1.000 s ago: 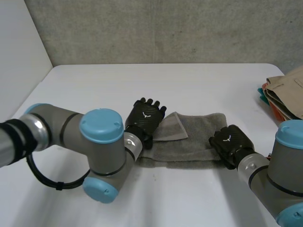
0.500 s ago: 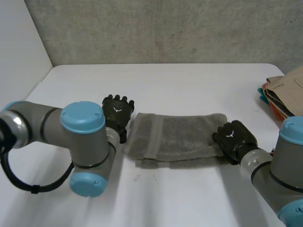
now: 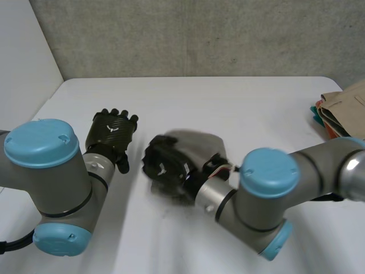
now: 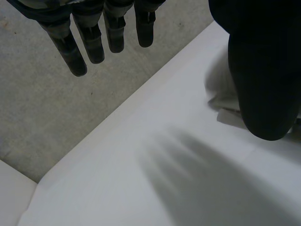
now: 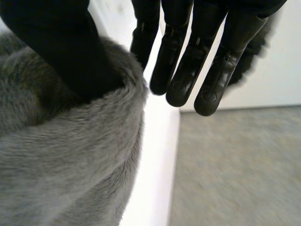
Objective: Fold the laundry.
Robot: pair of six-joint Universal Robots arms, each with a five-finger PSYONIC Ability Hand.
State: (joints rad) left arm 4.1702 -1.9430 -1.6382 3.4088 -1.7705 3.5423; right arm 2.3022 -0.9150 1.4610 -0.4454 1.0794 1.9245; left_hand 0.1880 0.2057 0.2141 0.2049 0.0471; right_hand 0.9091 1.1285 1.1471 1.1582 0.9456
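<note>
The grey towel [image 3: 199, 145] lies bunched near the table's middle, its right end carried over toward its left. My right hand [image 3: 164, 166] is at the towel's left side, reaching across from the right. In the right wrist view its thumb is buried in a fold of the towel [image 5: 70, 165], with the fingers [image 5: 183, 61] straight just beside the cloth. My left hand [image 3: 111, 132] hovers left of the towel, apart from it. In the left wrist view its fingers [image 4: 94, 42] are straight and hold nothing.
A pile of tan, orange and teal clothes [image 3: 342, 111] sits at the table's right edge. The white table [image 3: 188, 97] stretches bare behind the towel to a grey wall. Its left edge runs close to my left arm.
My right hand has swept left across the table, taking the towel's right end with it. My left hand has come off the towel's left end and drawn back to the left.
</note>
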